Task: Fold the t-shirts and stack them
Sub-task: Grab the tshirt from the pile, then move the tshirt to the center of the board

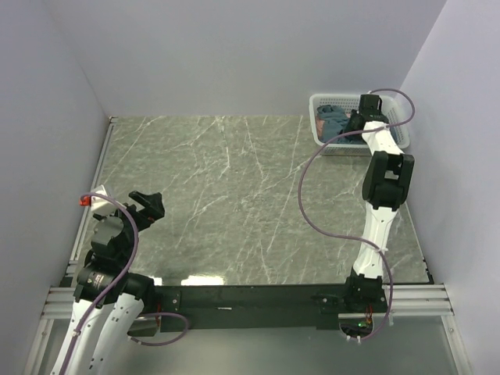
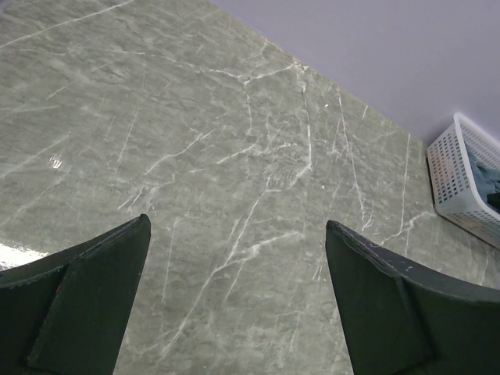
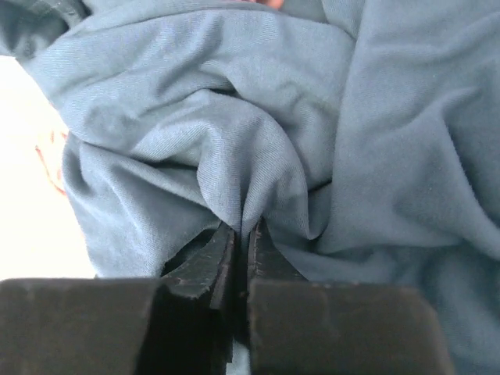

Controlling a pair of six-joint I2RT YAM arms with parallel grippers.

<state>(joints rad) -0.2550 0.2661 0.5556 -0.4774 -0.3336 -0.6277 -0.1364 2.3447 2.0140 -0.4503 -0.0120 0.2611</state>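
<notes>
**Right fingers [image 3: 199,269] pinched on the blue t-shirt [image 3: 328,117] in the basket [image 1: 319,100]**

On my overhead view the right arm is stretched out to the far right corner of the worktop [image 1: 234,187], with its wrist tipped down into the white lattice basket that stands there against the wall. On the right wrist view the two dark fingers are drawn almost together, with only a thin slit between them. A raised fold of the blue t-shirt is caught in that slit, so I read this as a grip on the cloth. The shirt fills nearly the whole of that view, rumpled in soft ridges that run up from the pinch. To its left there is a pale washed-out patch, and I cannot tell what it is.

The blue t-shirt lies bunched inside the basket, not on the worktop. From above I see it as a dark blue heap below the rim, partly hidden by the arm.

The left arm sits folded back near its base at the near left corner, well apart from the basket. The left fingers [image 2: 94,289] stand wide apart, with nothing between them but bare green marbled worktop. That wrist view catches the basket at its right edge, with some blue cloth showing inside.
</notes>
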